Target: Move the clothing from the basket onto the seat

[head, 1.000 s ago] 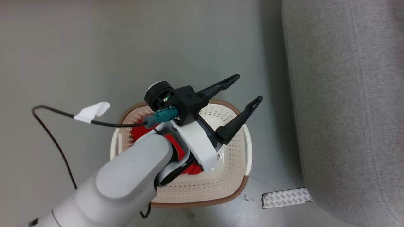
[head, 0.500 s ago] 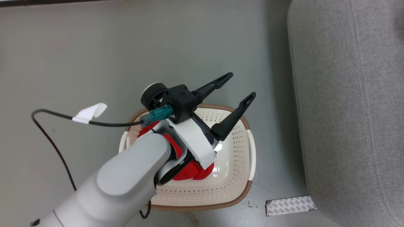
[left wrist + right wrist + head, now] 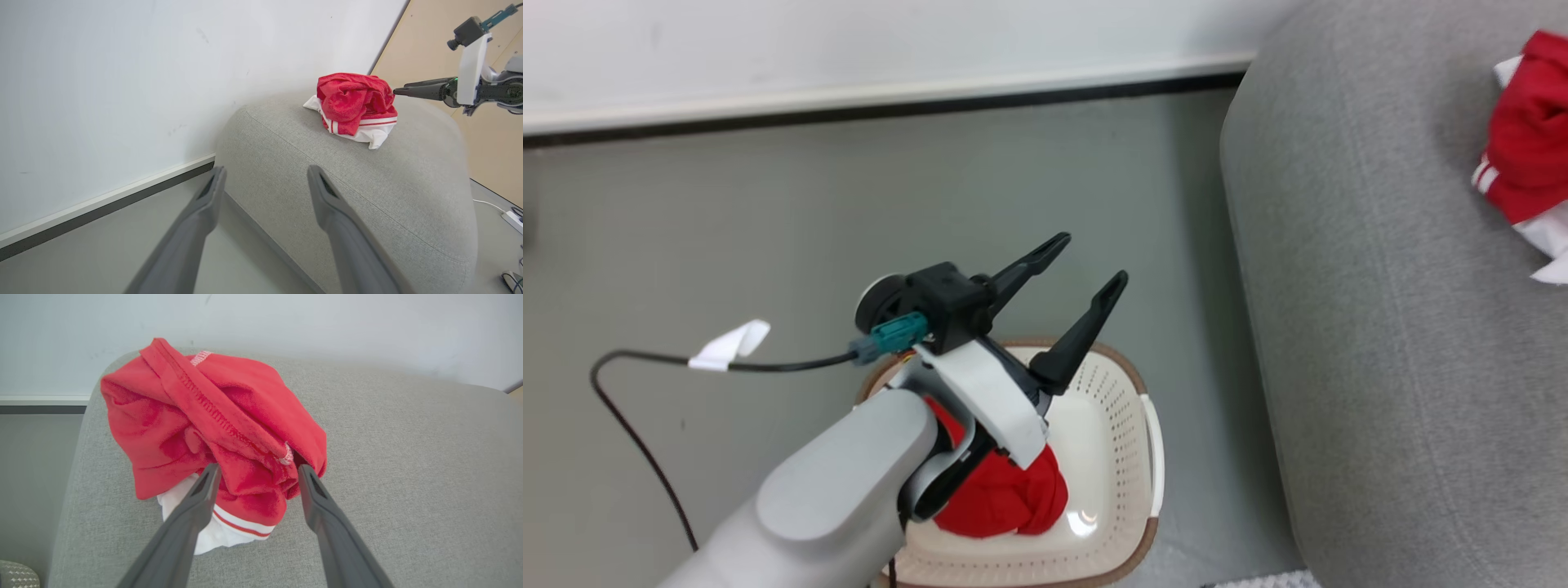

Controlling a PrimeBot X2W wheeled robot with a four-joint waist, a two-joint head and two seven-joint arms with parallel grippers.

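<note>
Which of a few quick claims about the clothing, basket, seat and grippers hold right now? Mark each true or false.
1. Red clothing lies in the basket. True.
2. The left gripper is shut on cloth. False: it is open and empty, above the basket.
3. A red and white garment lies on the seat. True.
4. The basket stands on the seat. False: it stands on the floor beside the seat.
5. The right gripper is open. True: its fingers are spread at the garment.
</note>
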